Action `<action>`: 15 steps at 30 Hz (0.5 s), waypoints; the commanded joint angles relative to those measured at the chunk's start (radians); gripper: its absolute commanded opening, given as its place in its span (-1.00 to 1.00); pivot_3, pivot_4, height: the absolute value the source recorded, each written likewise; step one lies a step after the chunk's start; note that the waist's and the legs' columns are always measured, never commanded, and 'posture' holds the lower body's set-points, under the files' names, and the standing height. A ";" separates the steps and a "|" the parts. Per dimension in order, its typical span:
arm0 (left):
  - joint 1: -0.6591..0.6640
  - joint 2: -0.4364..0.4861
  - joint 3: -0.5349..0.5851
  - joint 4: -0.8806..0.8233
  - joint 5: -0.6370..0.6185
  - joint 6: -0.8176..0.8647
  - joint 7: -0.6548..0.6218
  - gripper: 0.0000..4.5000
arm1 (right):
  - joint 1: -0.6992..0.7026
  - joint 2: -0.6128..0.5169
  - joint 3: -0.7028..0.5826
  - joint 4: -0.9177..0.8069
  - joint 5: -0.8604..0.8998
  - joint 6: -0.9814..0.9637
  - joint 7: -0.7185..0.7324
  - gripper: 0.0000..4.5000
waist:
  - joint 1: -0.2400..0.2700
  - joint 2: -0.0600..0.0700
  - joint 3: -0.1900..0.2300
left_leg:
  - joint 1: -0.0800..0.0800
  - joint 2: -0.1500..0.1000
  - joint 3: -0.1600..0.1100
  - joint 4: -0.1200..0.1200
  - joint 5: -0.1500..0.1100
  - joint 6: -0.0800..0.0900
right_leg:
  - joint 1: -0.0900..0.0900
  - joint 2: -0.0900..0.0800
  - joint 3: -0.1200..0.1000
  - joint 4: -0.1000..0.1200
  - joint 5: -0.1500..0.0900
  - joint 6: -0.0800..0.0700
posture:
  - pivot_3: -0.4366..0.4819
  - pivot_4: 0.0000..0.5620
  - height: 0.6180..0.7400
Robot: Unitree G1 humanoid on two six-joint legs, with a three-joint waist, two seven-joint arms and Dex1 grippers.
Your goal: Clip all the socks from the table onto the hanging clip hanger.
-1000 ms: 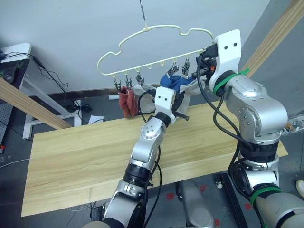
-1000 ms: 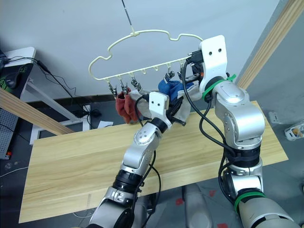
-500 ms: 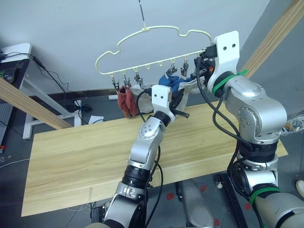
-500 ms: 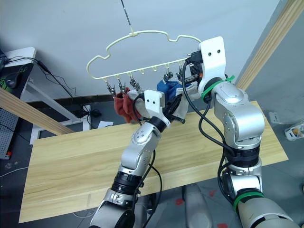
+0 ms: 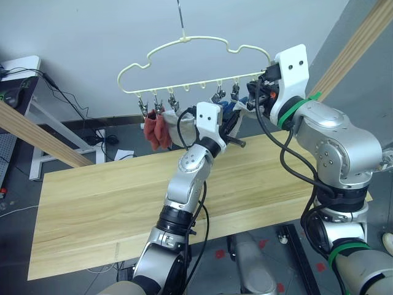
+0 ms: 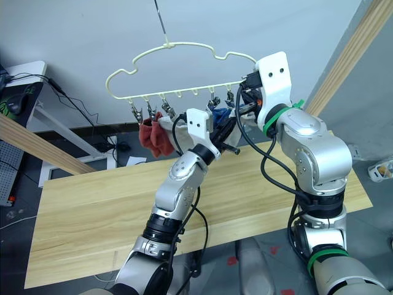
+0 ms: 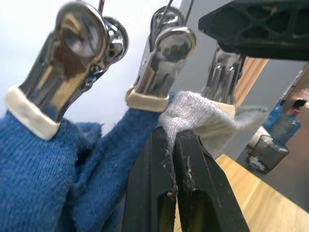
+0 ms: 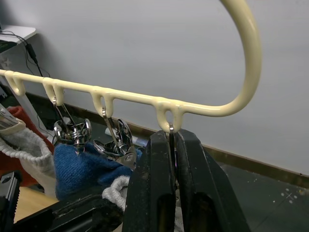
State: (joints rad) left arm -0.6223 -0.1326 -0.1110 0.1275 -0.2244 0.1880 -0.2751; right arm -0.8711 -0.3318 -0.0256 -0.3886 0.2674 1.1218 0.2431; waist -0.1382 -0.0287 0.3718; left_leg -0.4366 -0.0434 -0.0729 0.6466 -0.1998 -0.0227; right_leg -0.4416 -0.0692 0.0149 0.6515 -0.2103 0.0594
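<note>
Two tools work at the hanger (image 5: 184, 61) above the tabletop (image 5: 123, 203). Left tool (image 7: 175, 145) pinches a grey sock (image 7: 193, 113) beneath a clip (image 7: 164, 58). Right tool (image 8: 172, 145) is closed on the end clip's wire. Blue socks (image 7: 43, 174) and red socks (image 5: 156, 130) hang clipped.

Both arms are built of rounded silver-grey metal segments with black joint rings. Loose black cables loop along each arm. A white wrist plate with two dark screw holes sits behind the left gripper (image 5: 228, 123) and the right gripper (image 5: 255, 92), whose fingers are black. Green bands ring the right arm.
</note>
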 commanded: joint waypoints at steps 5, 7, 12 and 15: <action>-0.029 -0.023 0.001 -0.030 -0.030 -0.014 -0.014 -0.98 | 0.028 -0.077 0.039 -0.033 -0.012 -0.055 0.047 -1.00 | 0.001 0.000 0.000 | 0.000 0.000 0.000 0.000 0.000 0.000 | 0.000 0.000 0.000 0.000 0.000 0.000 | -0.67 0.15 1.00; -0.029 -0.024 0.001 -0.032 -0.035 -0.012 -0.014 -0.98 | 0.035 -0.100 0.060 -0.033 -0.022 -0.079 0.059 -1.00 | 0.001 0.000 0.000 | 0.000 0.000 0.000 0.000 0.000 0.000 | 0.000 0.000 0.000 0.000 0.000 0.000 | -0.67 0.15 1.00; -0.035 -0.031 0.005 -0.036 -0.051 -0.006 -0.008 -0.98 | 0.049 -0.128 0.088 -0.033 -0.030 -0.111 0.077 -1.00 | 0.001 0.000 0.000 | 0.000 0.000 0.000 0.000 0.000 0.000 | 0.000 0.000 0.000 0.000 0.000 0.000 | -0.67 0.16 1.00; -0.038 -0.039 0.008 -0.044 -0.071 0.004 -0.004 -0.98 | 0.052 -0.134 0.096 -0.033 -0.031 -0.116 0.078 -1.00 | 0.001 0.000 0.000 | 0.000 0.000 0.000 0.000 0.000 0.000 | 0.000 0.000 0.000 0.000 0.000 0.000 | -0.67 0.16 1.00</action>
State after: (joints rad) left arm -0.6335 -0.1321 -0.1034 0.1272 -0.2742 0.1926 -0.2755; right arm -0.8338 -0.4500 0.0687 -0.3927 0.2538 1.0071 0.3206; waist -0.1375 -0.0289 0.3717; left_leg -0.4366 -0.0435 -0.0728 0.6471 -0.1998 -0.0227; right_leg -0.4413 -0.0692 0.0150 0.6514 -0.2102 0.0595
